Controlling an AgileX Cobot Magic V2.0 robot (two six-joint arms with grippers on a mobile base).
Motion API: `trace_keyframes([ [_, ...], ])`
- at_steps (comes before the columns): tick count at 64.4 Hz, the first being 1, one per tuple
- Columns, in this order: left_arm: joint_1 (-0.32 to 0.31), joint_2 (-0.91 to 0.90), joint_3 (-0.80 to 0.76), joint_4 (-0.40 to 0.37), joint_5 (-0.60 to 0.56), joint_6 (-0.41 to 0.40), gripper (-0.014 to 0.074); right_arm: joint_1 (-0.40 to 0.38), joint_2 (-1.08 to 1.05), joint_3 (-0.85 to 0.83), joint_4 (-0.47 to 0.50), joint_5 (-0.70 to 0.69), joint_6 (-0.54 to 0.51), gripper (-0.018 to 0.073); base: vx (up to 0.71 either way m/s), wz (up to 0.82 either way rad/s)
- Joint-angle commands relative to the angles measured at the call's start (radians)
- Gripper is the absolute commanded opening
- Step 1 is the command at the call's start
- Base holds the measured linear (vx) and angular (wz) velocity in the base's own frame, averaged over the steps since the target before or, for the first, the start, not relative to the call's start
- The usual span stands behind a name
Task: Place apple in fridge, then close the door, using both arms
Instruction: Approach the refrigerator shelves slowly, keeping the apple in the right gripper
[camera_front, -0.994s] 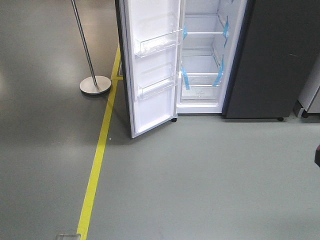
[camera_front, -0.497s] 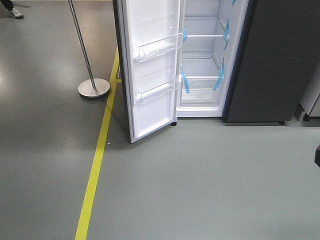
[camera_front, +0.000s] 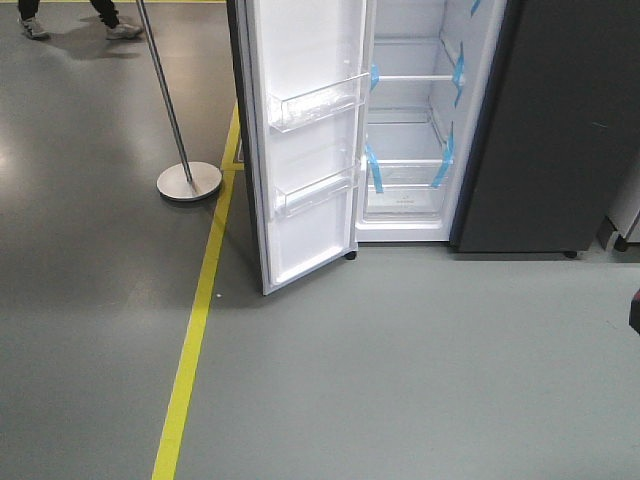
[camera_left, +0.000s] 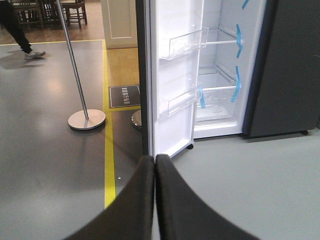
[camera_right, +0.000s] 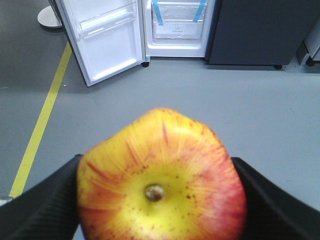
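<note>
The apple (camera_right: 160, 180), yellow with red streaks, fills the right wrist view, its dimple facing the camera. My right gripper (camera_right: 160, 192) is shut on it, with a black finger on each side. The fridge (camera_front: 410, 130) stands ahead across the floor, its white interior, glass shelves and blue tape strips showing. It also shows in the left wrist view (camera_left: 220, 75) and the right wrist view (camera_right: 177, 22). The door (camera_front: 305, 150) stands wide open to the left, its white lining and clear bins facing me. My left gripper (camera_left: 155, 160) is shut and empty, and points at the door's bottom edge (camera_left: 172, 145).
A metal pole on a round base (camera_front: 189, 180) stands left of the door. A yellow floor line (camera_front: 195, 330) runs towards the fridge. A person's feet (camera_front: 70, 22) are at the far left. A wheeled white unit (camera_front: 625, 215) is right of the fridge.
The fridge and door now sit slightly lower and to the right in the front view. A walking person's feet have come into view at the top left.
</note>
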Motion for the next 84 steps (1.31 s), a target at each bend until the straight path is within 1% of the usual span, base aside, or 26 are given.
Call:
trace_keyframes([
  [1,-0.003,-0.012,0.020,-0.001,-0.071,-0.003,-0.0006,-0.004,-0.003,-0.028,0.007,-0.069,-0.002,0.0188,0.08,0.00],
  [84,-0.003,-0.012,0.020,-0.001,-0.071,-0.003,-0.0006,-0.004,-0.003,-0.028,0.007,-0.069,-0.002,0.0188,0.07,0.00],
])
